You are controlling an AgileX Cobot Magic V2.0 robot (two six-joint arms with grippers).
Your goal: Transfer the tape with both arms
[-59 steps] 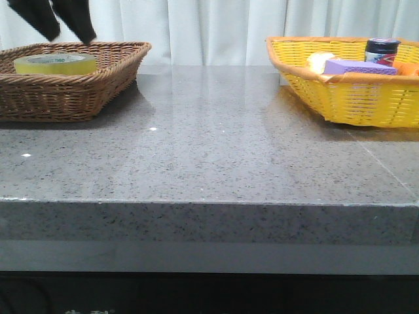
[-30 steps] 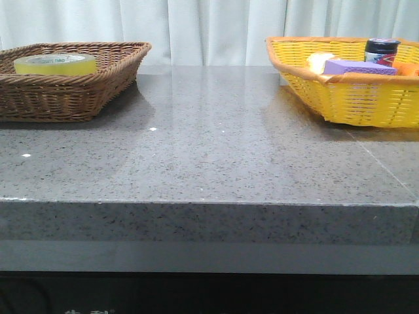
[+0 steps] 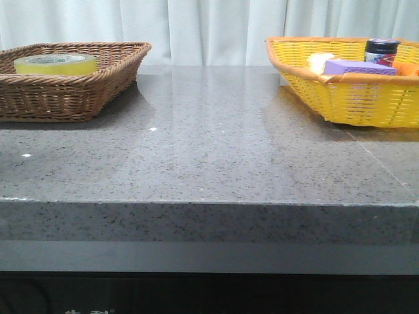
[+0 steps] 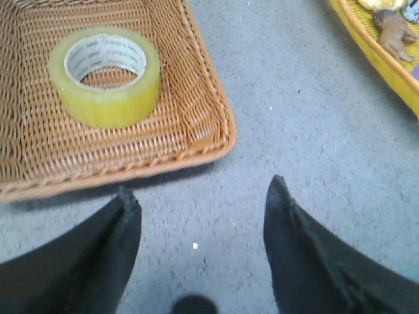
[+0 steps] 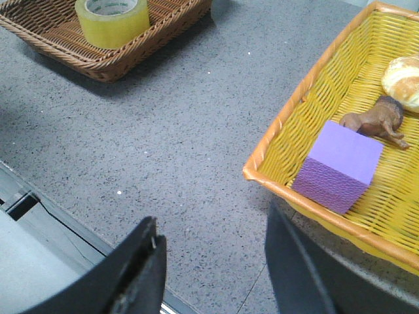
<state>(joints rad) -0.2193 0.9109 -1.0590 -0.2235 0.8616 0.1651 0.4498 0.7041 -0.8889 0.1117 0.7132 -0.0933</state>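
The yellow tape lies flat in the brown wicker basket at the table's far left, core hole facing up. It also shows as the tape in the left wrist view and the tape in the right wrist view. My left gripper is open over bare counter just outside the brown basket, nothing between its fingers. Open as well, my right gripper hangs over the counter near the table's front edge, beside the yellow basket. Neither arm appears in the front view.
The yellow basket at the far right holds a purple sponge block, a brown toy animal, a bread roll and a dark-lidded jar. Grey speckled counter lies between the baskets. White curtains hang behind.
A second ago black fingers hung above the brown basket at the front view's top left; they have since left that view. The tape has stayed in place.
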